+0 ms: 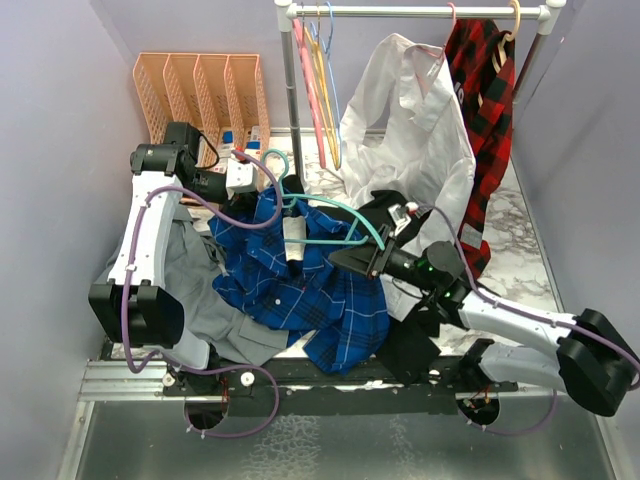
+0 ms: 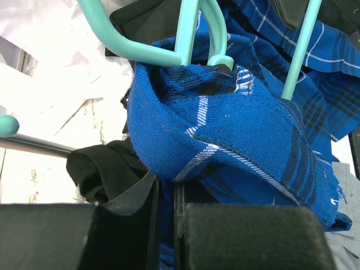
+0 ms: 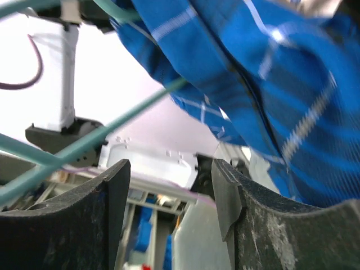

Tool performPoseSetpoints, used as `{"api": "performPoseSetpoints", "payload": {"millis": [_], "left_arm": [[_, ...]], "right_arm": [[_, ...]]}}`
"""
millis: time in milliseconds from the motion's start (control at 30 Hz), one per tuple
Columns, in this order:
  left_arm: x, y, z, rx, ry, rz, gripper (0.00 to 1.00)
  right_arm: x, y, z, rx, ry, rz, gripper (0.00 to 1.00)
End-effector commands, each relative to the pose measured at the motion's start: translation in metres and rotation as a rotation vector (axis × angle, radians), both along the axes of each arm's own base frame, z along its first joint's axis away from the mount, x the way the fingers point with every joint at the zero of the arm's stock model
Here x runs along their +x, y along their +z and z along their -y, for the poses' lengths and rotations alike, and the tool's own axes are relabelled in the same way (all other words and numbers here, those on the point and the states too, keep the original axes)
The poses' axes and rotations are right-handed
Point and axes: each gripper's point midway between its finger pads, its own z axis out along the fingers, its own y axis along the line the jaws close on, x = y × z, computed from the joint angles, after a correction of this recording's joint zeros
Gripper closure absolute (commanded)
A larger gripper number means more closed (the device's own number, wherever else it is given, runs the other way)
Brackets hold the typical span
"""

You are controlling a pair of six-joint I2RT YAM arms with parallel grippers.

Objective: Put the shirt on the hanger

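Note:
The blue plaid shirt (image 1: 300, 290) hangs bunched above the table between both arms. The teal hanger (image 1: 335, 212) is held up with its left side inside the shirt, with its hook toward the back left. My left gripper (image 1: 266, 204) reaches in from the left. In the left wrist view it (image 2: 166, 225) is shut on a fold of the shirt (image 2: 225, 140), just below the hanger's neck (image 2: 188, 34). My right gripper (image 1: 352, 258) sits at the shirt's right side. In the right wrist view it (image 3: 169, 185) stands open with nothing between its fingers. There the shirt (image 3: 270, 84) hangs above it and a hanger bar (image 3: 112, 124) crosses in front.
A grey shirt (image 1: 195, 290) lies under the left arm. A white shirt (image 1: 410, 130) and a red-and-black plaid shirt (image 1: 490, 110) hang from the rail (image 1: 420, 12), beside pink hangers (image 1: 312, 100). An orange rack (image 1: 200, 95) stands at the back left.

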Motion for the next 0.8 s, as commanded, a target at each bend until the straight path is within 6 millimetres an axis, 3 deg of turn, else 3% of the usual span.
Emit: {"api": "performPoseSetpoints", "payload": {"millis": [0, 100, 267, 467, 767], "left_arm": [[-0.013, 0.028, 0.008, -0.082, -0.014, 0.017, 1.0], [-0.014, 0.029, 0.009, -0.088, -0.013, 0.013, 1.0], [-0.016, 0.033, 0.009, -0.095, -0.01, 0.008, 1.0], [-0.018, 0.034, 0.011, -0.104, -0.008, -0.007, 1.0], [-0.02, 0.029, 0.011, -0.098, -0.013, -0.008, 1.0]], "right_arm": [[0.032, 0.017, 0.005, -0.093, -0.176, 0.154, 0.41], [0.038, 0.011, 0.001, -0.146, -0.177, 0.168, 0.42], [0.044, -0.015, 0.003, -0.228, -0.206, 0.143, 0.42], [0.042, -0.032, -0.004, -0.249, -0.16, 0.156, 0.43], [0.038, -0.036, -0.021, -0.246, -0.082, 0.175, 0.47]]}}
